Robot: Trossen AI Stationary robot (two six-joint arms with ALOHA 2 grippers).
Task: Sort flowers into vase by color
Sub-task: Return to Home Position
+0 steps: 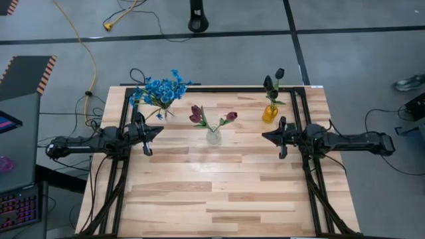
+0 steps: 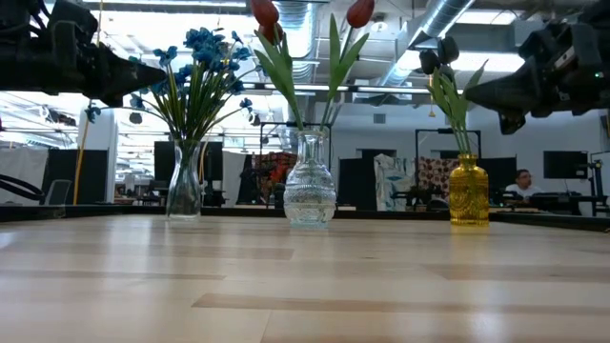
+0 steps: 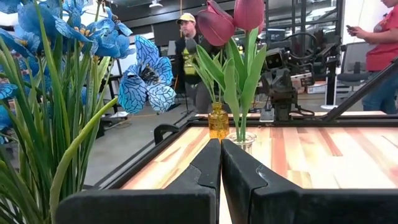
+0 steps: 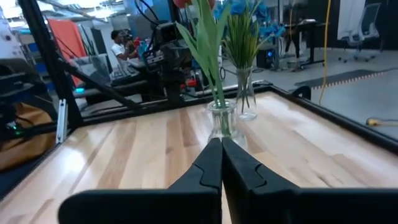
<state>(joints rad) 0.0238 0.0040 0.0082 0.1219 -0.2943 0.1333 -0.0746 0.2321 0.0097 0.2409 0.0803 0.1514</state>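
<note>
Left gripper: jaws clenched tip to tip with nothing between them, held above the left part of the counter and pointing inward. Right gripper: jaws likewise pressed together and empty, mirrored over the right part. Both were well apart from every vase. In the low view each arm showed as a dark mass at an upper corner, tips plain to see.

Between the two, mid-counter: dark red tulips in a ribbed clear vase. The left jaws partly hid the vase in the left wrist view. The top edge cut off the blooms in the right wrist view.

Toward the far left corner: blue flowers in a slim clear vase, which was mostly covered by blooms from above.

Far right: near-black buds in a yellow vase.

Each colour stood upright in its own vase.

Beyond the counter: a person in a cap, partly behind the leaves. Another person in a red shirt was cut off at the edge.
</note>
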